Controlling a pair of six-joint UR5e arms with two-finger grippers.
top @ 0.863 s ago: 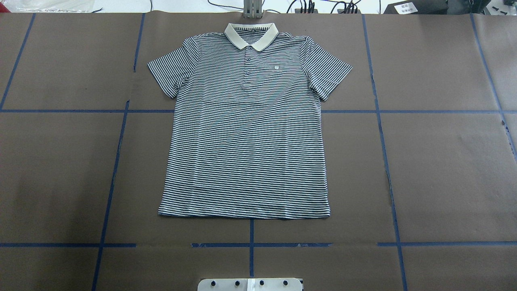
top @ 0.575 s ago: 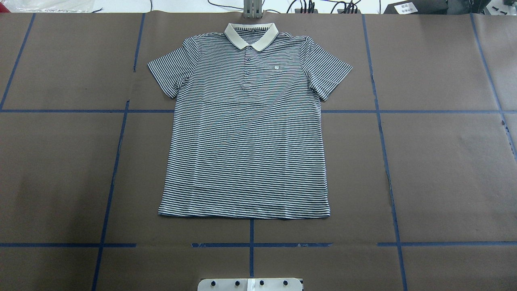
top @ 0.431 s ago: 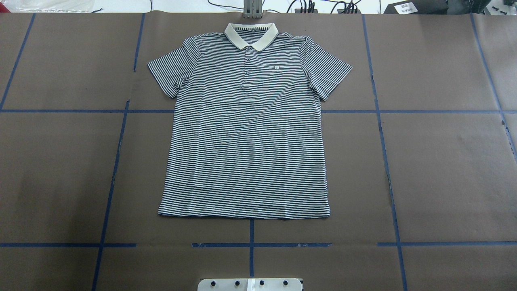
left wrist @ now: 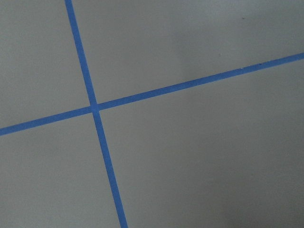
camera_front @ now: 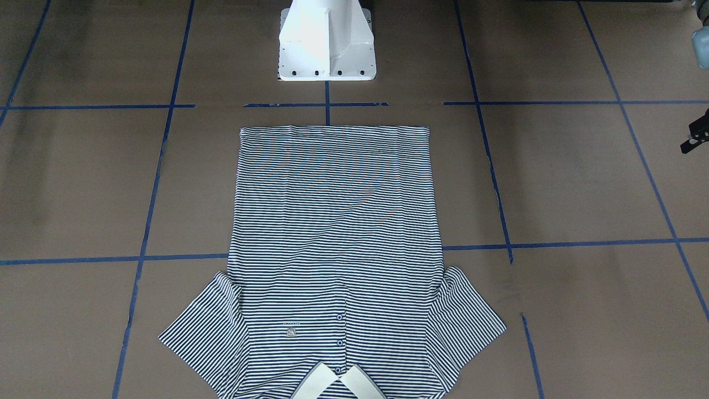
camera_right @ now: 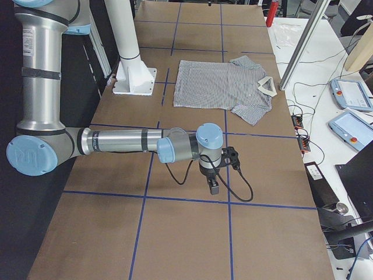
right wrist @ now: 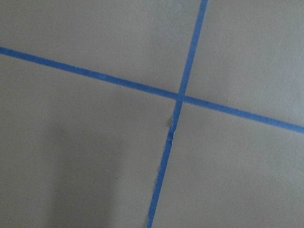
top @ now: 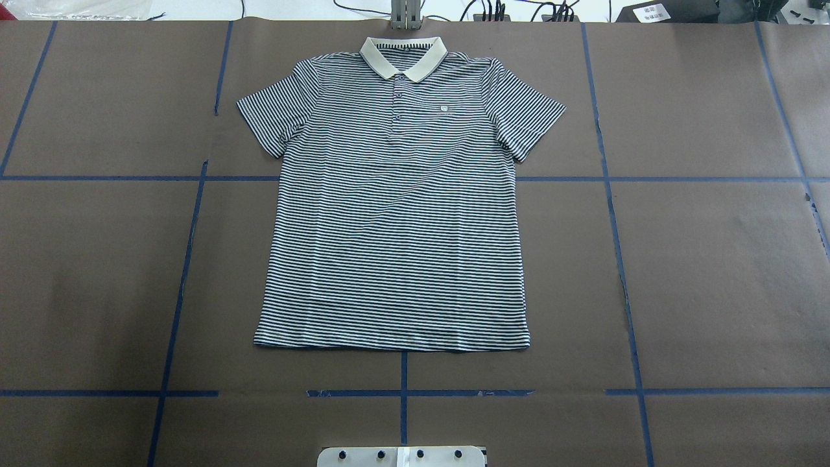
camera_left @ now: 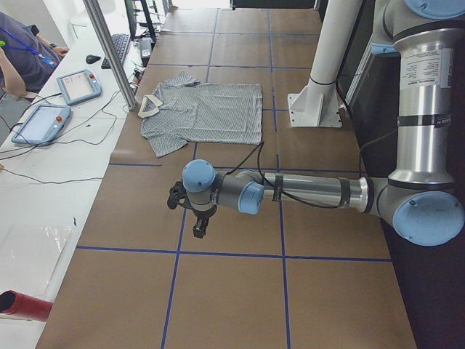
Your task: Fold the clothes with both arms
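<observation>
Left end effector (camera_left: 197, 232), right end effector (camera_right: 213, 188): spread or pressed together, cannot tell; both over brown table (top: 713, 272), blue tape grid (top: 97, 393).

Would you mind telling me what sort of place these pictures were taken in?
Probably a robotics lab cell: silver-grey jointed left arm and right arm with light blue caps, a brown paper-covered table gridded in blue tape, and grey touchscreen teach pendants beside it.

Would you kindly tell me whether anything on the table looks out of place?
Nothing stands out. The shirt lies flat and straight, front up, with its sleeves spread and its collar neat.
</observation>
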